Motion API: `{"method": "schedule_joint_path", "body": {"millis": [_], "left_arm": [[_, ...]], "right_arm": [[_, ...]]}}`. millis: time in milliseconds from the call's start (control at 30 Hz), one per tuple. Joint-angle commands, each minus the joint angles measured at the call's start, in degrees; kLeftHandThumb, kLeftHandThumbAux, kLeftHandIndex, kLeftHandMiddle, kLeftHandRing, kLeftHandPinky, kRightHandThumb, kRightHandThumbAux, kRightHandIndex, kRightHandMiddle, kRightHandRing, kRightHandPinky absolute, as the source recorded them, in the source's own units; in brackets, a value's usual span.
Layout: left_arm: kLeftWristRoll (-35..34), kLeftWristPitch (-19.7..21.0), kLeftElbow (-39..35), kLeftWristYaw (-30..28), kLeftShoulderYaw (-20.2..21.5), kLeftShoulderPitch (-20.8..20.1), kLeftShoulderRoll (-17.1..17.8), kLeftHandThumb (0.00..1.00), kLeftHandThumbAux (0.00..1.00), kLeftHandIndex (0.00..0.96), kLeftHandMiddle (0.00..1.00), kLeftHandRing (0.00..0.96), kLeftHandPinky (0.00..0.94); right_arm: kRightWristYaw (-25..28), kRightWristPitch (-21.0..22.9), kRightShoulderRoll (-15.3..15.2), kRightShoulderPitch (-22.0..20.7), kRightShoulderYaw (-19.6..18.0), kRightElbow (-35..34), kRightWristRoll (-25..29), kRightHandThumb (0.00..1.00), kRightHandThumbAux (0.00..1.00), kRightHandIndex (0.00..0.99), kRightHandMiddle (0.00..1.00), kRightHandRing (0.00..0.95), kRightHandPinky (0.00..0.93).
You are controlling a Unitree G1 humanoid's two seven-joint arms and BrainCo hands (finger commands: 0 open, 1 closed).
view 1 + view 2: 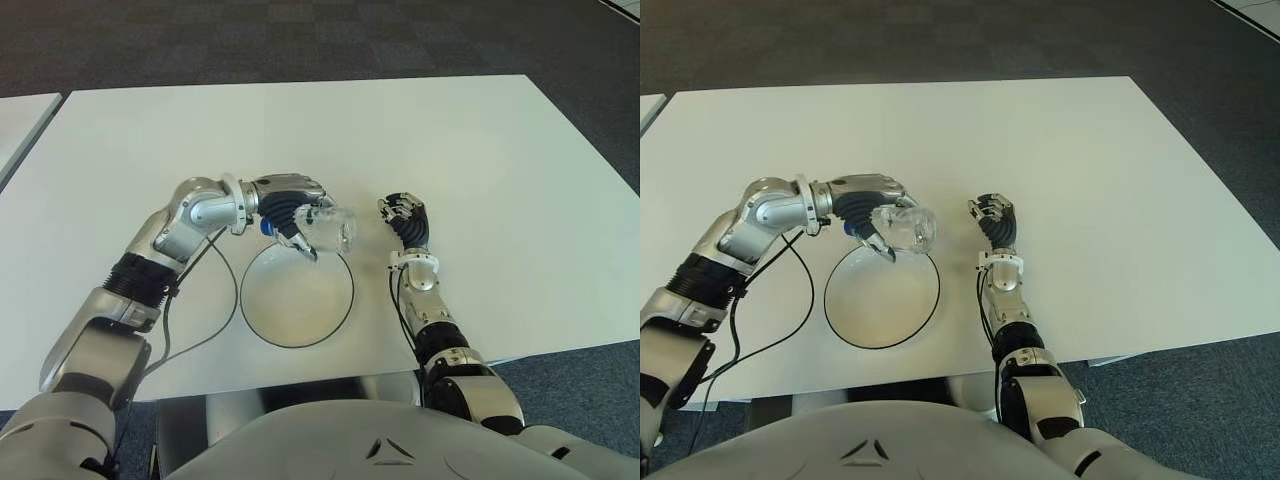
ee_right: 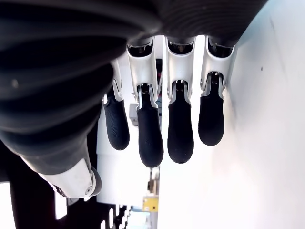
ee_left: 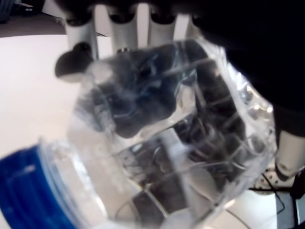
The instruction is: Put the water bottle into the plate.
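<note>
Left hand point(image 1: 296, 212) is gripping the water bottle point(image 1: 331, 228), fingers wrapped around the clear body, holding it sideways w/ the blue cap point(image 3: 28, 191) pointing toward the robot's left. Bottle's hovering over the far rim of the plate point(image 1: 262, 328), which is sitting near the front edge of the white tabletop point(image 1: 480, 150), about mid-width. Right hand point(image 1: 404, 215) is just to the right of the plate, fingers hanging loose and holding nothing.

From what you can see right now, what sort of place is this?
Probably an office or lab room: a plain white table on dark carpet floor. On it, only a plate, with the left hand holding a water bottle above its rim.
</note>
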Motion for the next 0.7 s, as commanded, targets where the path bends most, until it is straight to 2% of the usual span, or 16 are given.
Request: {"method": "schedule_joint_path", "body": {"millis": [33, 167, 333, 567, 700], "left_arm": [[2.99, -8.75, 4.48, 3.51, -2.17, -0.87, 0.26, 0.853, 0.668, 0.4, 0.539, 0.864, 0.84], [6.3, -15.49, 7.08, 7.28, -3.07, -1.12, 0.05, 0.852, 0.668, 0.399, 0.54, 0.862, 0.849], [17.69, -22.34, 8.72, 17.66, -4.81, 1.66, -0.77, 0.852, 0.668, 0.399, 0.543, 0.864, 0.871], [27.13, -25.02, 9.91, 27.77, -5.91, 1.14, 0.03, 0.853, 0.668, 0.399, 0.545, 0.866, 0.878], [35.87, -24.02, 7.12, 36.02, -6.66, 2.38, 1.06, 0.853, 0.668, 0.4, 0.547, 0.868, 0.881]], "right_arm": [[0.29, -0.17, 0.2, 0.03, -0.14, 1.48, 0.67, 0.707, 0.731, 0.428, 0.56, 0.569, 0.554], [-0.02, -0.93, 0.4, 0.1, -0.21, 1.63, 0.61, 0.707, 0.731, 0.428, 0.554, 0.568, 0.554], [-0.5, -1.13, 0.48, 0.27, -0.1, 1.48, 0.21, 0.707, 0.731, 0.428, 0.552, 0.567, 0.535], [-0.48, -0.56, 0.28, 0.4, 0.03, 1.2, 0.15, 0.707, 0.731, 0.428, 0.552, 0.566, 0.536], [-0.05, -0.47, 0.19, 0.47, -0.07, 1.05, 0.46, 0.707, 0.731, 0.427, 0.556, 0.567, 0.538]]}}
